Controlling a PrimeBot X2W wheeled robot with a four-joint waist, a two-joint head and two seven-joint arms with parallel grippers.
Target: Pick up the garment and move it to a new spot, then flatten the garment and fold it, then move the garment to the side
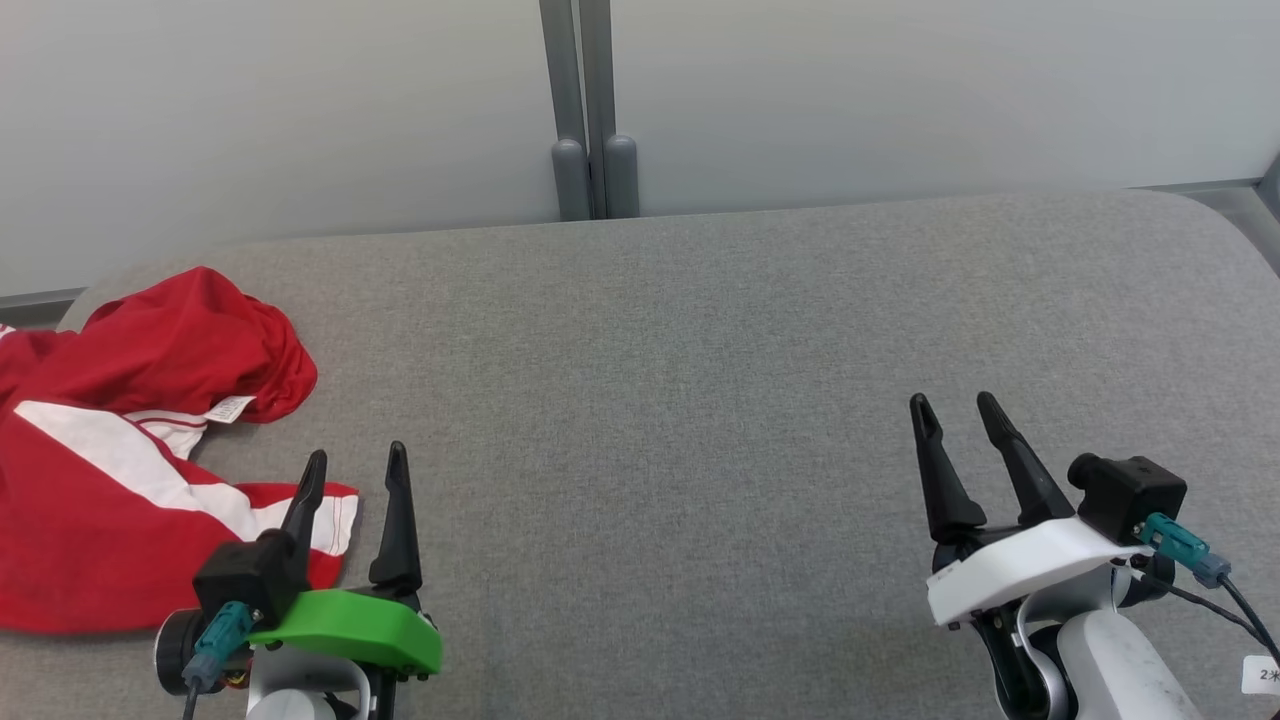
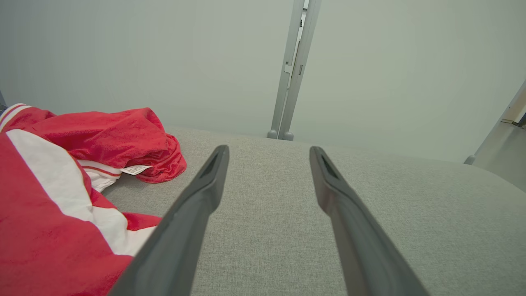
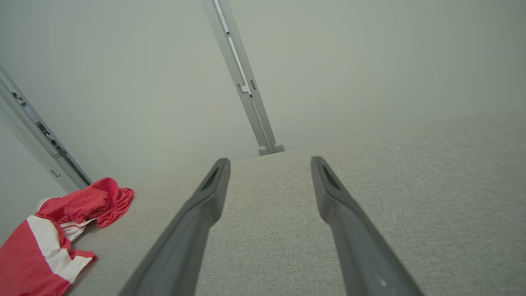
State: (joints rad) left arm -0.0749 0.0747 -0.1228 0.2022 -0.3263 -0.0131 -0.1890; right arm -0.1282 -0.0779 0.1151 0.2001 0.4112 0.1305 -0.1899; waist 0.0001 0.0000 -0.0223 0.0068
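The red garment (image 1: pixel 120 480) with a white band lies crumpled at the left end of a grey fabric-covered surface (image 1: pixel 700 400), its label (image 1: pixel 230 408) showing. Pale wall panels (image 1: pixel 900 90) stand behind the surface, joined by a grey post (image 1: pixel 590 100). The left gripper (image 1: pixel 357 452) hovers just beside the garment's near edge, fingers spread and holding nothing. The right gripper (image 1: pixel 952 399) sits well apart over bare fabric, likewise spread and holding nothing.

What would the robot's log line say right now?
garment: crumpled, left on grey surface | left gripper: open, at garment's edge | right gripper: open, empty | stage: not yet picked up
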